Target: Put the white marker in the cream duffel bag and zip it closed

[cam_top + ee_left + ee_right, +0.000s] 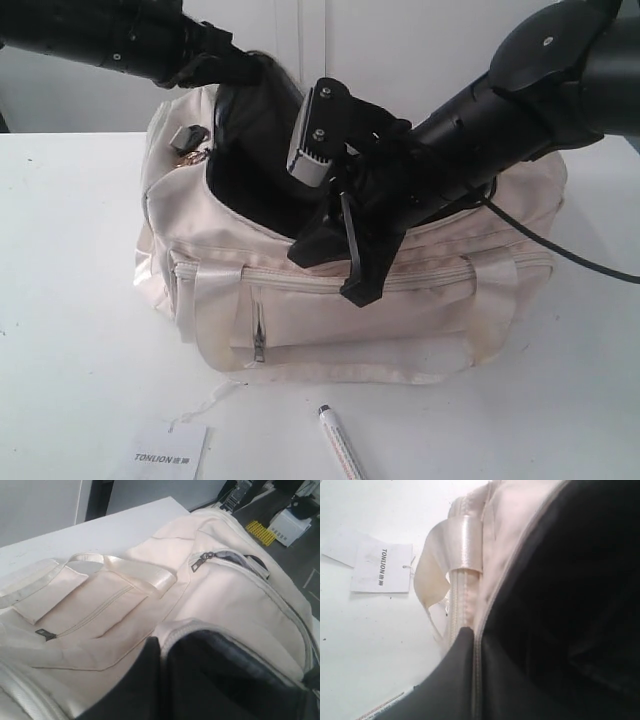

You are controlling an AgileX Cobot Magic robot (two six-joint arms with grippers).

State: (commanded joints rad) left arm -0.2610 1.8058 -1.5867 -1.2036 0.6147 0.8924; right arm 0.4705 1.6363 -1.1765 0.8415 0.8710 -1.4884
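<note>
The right claw (335,270), fingers drawn together, appears clamped on the near rim of the cream duffel bag (330,320), at about 5 o'clock on its open mouth. The left claw (225,65) looks pinched shut on the far rim at 11 o'clock, lifting a flap of dark lining. Between them we see the mouth gaping and the zipper undone, the zipper pull (186,137) sitting at the 9 o'clock end. The white marker (340,445) lies flat on the tabletop (70,300) at 6 o'clock from the bag, apart from its front pocket, dark tip toward the bag. The TONLION paper tag (170,458) lies at 7 o'clock. We judge the task to be at its opening step: the bag is spread and the marker not yet lifted. As we read it, the next move calls for one claw to release the rim, part its fingers, come down over the slim barrel and pinch across it low against the tabletop, while the other holds the mouth wide. Only then come the drop into the lining and the run of the zipper along its curve.
</note>
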